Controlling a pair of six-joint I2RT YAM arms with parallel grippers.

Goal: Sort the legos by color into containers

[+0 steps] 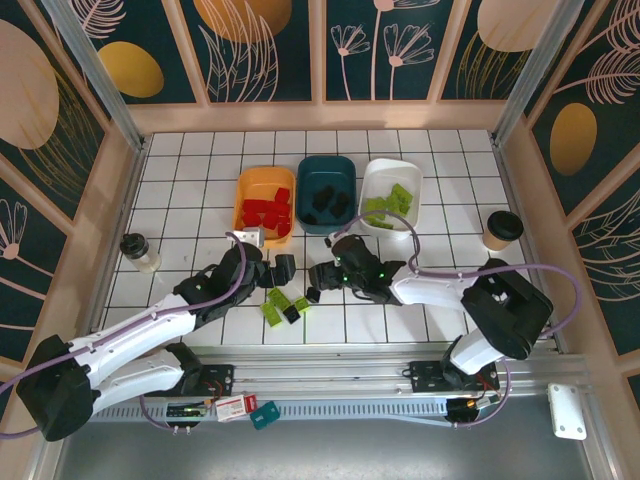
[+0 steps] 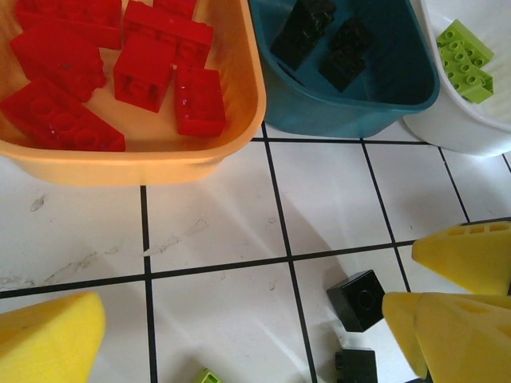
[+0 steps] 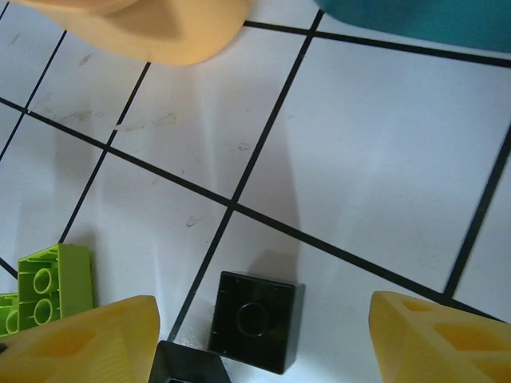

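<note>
A lidded paper cup (image 1: 501,230) and a small bottle (image 1: 139,254) stand on the tiled table (image 1: 450,190).

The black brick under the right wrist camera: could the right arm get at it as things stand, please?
Probably yes: the right end effector is open astride the black brick, nothing over it, though a second black brick lies close.

Orange tub (image 1: 250,183): red legos (image 1: 270,213). Teal tub (image 1: 322,171): black legos (image 1: 328,203). White tub (image 1: 388,174): green legos (image 1: 390,208). Loose legos (image 1: 284,305) nearby.

No text, label, brand or number is legible in any view.
</note>
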